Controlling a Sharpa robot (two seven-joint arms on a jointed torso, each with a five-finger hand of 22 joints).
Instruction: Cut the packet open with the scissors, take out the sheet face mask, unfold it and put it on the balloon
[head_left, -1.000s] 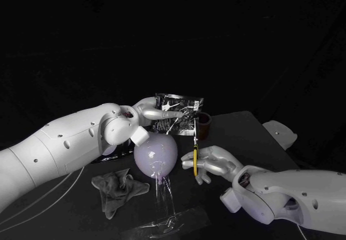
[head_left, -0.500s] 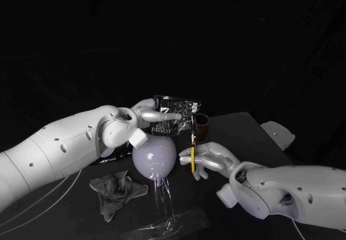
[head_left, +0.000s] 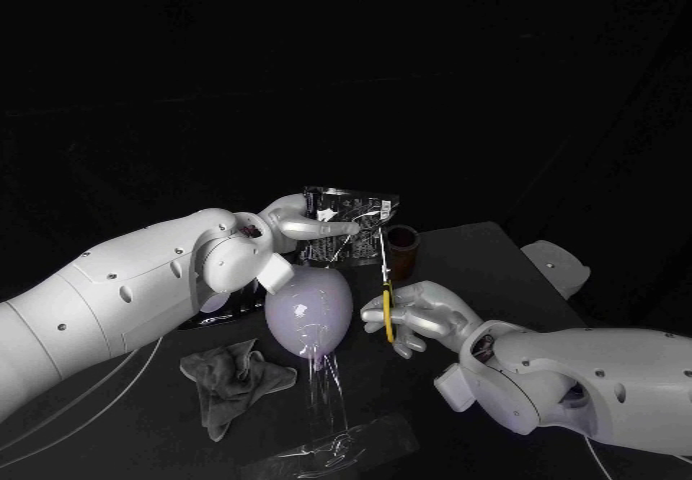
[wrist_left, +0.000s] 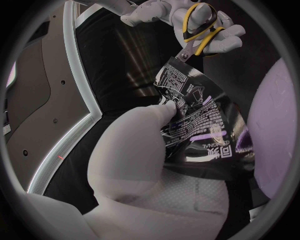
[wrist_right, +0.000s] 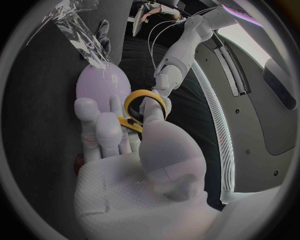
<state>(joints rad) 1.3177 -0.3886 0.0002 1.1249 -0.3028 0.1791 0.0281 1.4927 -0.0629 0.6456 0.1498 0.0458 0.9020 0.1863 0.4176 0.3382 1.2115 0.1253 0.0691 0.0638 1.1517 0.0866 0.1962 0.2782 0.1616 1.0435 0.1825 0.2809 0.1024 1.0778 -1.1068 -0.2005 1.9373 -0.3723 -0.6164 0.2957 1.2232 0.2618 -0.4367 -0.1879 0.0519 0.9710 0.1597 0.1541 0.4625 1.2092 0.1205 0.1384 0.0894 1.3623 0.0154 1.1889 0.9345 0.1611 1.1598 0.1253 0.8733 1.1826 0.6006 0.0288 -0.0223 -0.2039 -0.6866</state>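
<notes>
Between the thumb and fingers (head_left: 332, 229) of the left hand (head_left: 289, 222) a shiny black printed packet (head_left: 351, 222) is pinched by one side. It is held up in the air over the balloon (head_left: 307, 312). The right hand (head_left: 421, 318) has its fingers threaded through and closed round the yellow handles of the scissors (head_left: 385, 292). These stand nearly upright, blades pointing up toward the packet's lower right edge. From the left wrist view the blade tips meet that edge, though I cannot tell whether they have bitten into the foil. The pale lilac balloon sits below the packet and just beside the scissors, toward the middle of the worktop (head_left: 483, 265). Its neck points down on a clear plastic holder (head_left: 335, 425) that runs toward the near edge. A small brown cup (head_left: 405, 248) stands behind the scissors, near the worktop's far edge. A crumpled grey cloth (head_left: 231, 378) lies toward the near left corner, a little apart from the balloon.
</notes>
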